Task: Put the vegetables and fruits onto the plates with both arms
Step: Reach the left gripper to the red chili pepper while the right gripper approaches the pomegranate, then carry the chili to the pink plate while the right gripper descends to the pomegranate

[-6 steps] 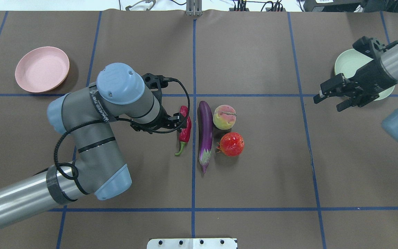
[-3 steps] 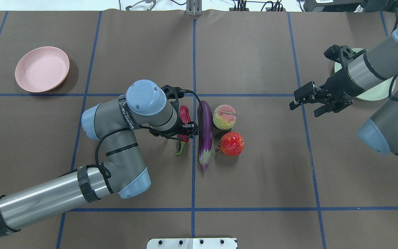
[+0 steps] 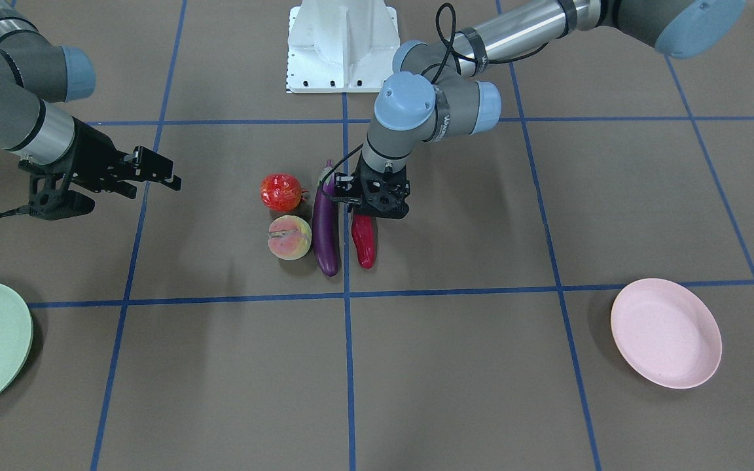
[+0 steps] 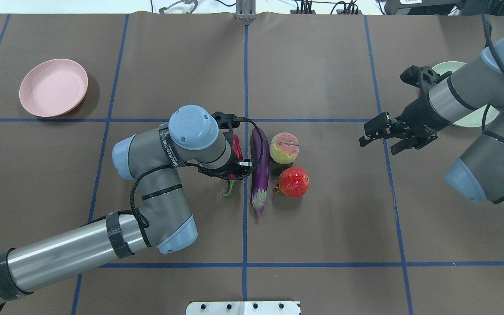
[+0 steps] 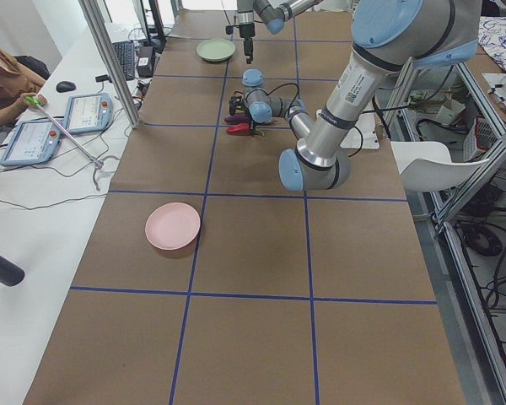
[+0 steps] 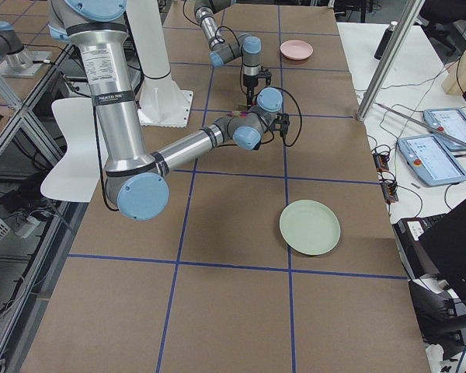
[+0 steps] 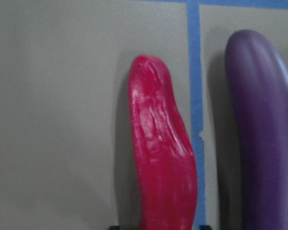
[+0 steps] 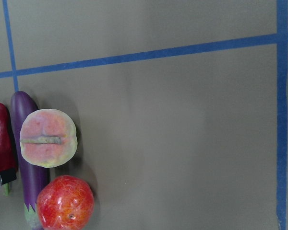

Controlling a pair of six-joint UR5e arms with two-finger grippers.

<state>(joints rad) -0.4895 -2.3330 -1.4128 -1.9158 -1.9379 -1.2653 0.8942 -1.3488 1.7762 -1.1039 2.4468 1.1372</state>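
The red chili (image 4: 237,146), the purple eggplant (image 4: 260,162), the peach (image 4: 284,148) and the red-orange fruit (image 4: 293,181) lie side by side at the table's middle. My left gripper (image 3: 377,203) is open and low over the chili's (image 7: 161,158) stem half, one finger on each side; the eggplant (image 7: 266,134) lies just beside it. My right gripper (image 4: 379,140) is open and empty above the table, right of the fruits (image 8: 48,138) and left of the mint green plate (image 4: 479,117). The pink plate (image 4: 54,87) is empty at far left.
The white base block (image 3: 343,46) stands at the robot's side of the table. Blue tape lines (image 4: 245,78) cross the brown table cover. My right forearm covers part of the green plate in the overhead view. Operators' tablets (image 5: 84,114) lie beyond the table's far edge.
My left arm has moved right, bringing its gripper over the chili's stem half. My right gripper has moved left, away from the green plate toward the fruits.
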